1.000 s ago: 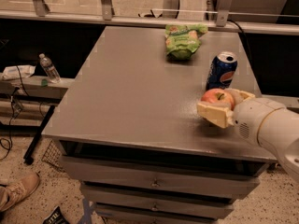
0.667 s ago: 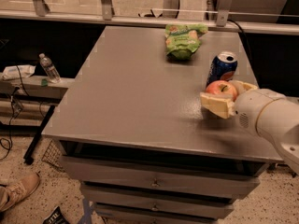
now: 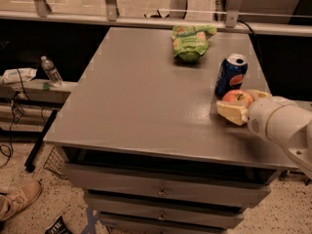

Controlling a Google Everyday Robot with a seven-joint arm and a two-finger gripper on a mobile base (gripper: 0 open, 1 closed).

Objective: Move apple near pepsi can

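On table (image 3: 141, 106), right side | tool (image 3: 242, 104) grasping apple (image 3: 237, 97) | just beside pepsi can (image 3: 231, 75)

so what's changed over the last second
The gripper, holding the apple throughout, has carried it a little to the right and further back, so the apple is now just in front of the can. Nothing was let go. The can, the green bag and the bottle stayed where they were.
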